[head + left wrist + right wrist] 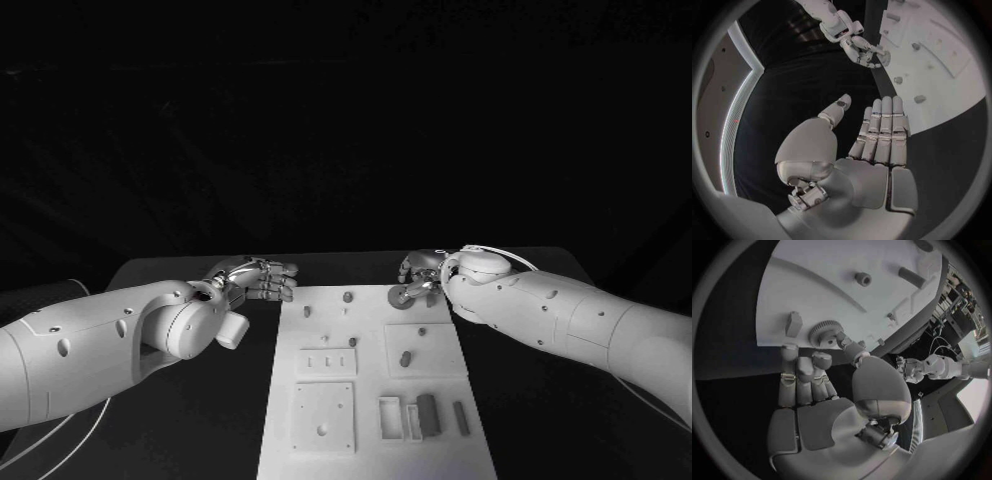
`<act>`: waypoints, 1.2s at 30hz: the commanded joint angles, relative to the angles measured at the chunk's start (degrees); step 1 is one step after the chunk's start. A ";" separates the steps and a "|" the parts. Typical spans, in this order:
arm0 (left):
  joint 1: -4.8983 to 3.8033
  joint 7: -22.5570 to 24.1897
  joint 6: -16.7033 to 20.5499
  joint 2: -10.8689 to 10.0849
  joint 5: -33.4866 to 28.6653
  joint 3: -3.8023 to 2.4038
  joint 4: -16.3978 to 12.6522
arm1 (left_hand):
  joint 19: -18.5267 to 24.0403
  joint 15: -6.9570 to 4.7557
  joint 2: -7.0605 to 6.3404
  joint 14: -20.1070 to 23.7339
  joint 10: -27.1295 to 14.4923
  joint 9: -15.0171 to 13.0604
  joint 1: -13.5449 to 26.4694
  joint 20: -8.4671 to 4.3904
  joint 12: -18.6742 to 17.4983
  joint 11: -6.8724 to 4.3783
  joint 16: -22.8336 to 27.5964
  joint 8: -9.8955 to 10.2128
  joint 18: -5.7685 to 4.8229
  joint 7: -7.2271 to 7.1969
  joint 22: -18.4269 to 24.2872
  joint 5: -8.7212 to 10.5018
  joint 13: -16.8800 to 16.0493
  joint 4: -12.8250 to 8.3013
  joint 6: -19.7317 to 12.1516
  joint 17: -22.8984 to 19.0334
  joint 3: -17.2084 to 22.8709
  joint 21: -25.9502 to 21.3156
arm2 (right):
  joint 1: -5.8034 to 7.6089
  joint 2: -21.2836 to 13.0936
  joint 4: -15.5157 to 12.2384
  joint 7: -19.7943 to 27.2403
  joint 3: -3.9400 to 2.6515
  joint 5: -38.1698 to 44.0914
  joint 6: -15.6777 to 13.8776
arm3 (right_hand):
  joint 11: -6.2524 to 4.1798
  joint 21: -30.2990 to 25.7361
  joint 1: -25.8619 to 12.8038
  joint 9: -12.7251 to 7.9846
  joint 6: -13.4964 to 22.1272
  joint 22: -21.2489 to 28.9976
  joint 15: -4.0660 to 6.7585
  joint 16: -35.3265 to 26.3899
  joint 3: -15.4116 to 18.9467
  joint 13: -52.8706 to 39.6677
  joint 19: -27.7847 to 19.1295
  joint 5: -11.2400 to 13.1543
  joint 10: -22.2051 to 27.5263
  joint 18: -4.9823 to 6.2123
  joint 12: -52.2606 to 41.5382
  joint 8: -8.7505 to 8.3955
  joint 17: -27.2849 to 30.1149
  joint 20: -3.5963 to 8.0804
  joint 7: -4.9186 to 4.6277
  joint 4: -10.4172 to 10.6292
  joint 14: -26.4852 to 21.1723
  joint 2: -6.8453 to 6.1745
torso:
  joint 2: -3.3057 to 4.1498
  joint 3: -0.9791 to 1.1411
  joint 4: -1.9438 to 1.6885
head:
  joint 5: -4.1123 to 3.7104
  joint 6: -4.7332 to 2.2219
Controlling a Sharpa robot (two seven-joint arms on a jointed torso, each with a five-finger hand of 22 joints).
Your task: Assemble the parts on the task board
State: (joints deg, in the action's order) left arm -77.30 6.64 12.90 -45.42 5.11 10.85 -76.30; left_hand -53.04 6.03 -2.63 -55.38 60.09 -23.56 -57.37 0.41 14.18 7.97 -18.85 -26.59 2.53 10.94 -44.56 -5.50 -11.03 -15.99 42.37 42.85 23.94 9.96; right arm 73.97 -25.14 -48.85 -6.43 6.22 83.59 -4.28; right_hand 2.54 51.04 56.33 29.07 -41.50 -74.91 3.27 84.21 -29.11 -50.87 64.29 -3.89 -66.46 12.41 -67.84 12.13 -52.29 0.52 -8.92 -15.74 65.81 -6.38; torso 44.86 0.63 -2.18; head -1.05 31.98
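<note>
**Two hands at the far end of the board, one gear in play**

Two hands are at work. We find the right hand [423, 277] at the far right corner of the task board [368, 440], reaching for a small toothed gear [824, 333] with thumb and fingertips, the rest of its fingers lying close together. In the right wrist view the gear sits at the board's edge, close beside an upright peg [794, 323]; we cannot tell whether it already rests on a shaft or merely on the surface.

The left hand [260, 279] hovers just off the board's far left corner, over the black table [173, 270]. Its fingers [882, 127] are straight and pressed side by side, thumb apart, holding nothing.

Further out, the board carries several short pegs [348, 296] along its far end, a square plate [325, 415] and a row of small bars [428, 413] near its close end.

Our judgement: the step in hand is seating the gear. To do it well, we would keep the gear level, line its bore up over its post before lowering, and release only once it sits flat. A tilted approach risks jamming or the gear slipping off the edge.
</note>
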 commanded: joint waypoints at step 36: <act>-0.05 0.43 -0.89 0.03 0.21 -0.06 -0.27 | -0.52 0.14 -0.21 -0.46 0.26 -0.11 0.27 0.04 -0.47 0.08 0.49 0.37 0.63 0.26 -0.03 0.22 -0.19 -0.02 0.06 0.21 -0.22 -0.42 | -0.60 0.54 0.96 -0.04 0.02 0.74 1.33 | -0.10 1.71 -0.27 -0.71 -0.64 -1.16 0.37 2.32 0.24 -1.02 1.75 -0.29 -1.86 2.59 -1.91 0.24 -3.02 1.27 -0.09 -0.36 3.03 1.06 | -0.01 0.06 0.06 | 0.32 0.26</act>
State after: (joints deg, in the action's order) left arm -77.30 6.60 12.83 -45.44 5.16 10.85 -76.42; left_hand -53.04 6.03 -2.63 -55.38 60.09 -23.59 -57.37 0.41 13.97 7.97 -18.63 -26.59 2.19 10.94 -44.56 -5.50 -11.12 -15.99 42.37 42.98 23.94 9.74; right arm 73.41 -24.65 -47.78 -6.37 6.22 83.62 -3.83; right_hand 2.24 52.36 56.11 28.42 -41.96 -74.91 3.59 86.22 -28.94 -51.79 65.83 -3.88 -68.20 12.38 -69.45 12.12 -55.25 1.63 -8.91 -15.89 68.39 -5.72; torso 44.85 0.65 -2.10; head -0.66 32.24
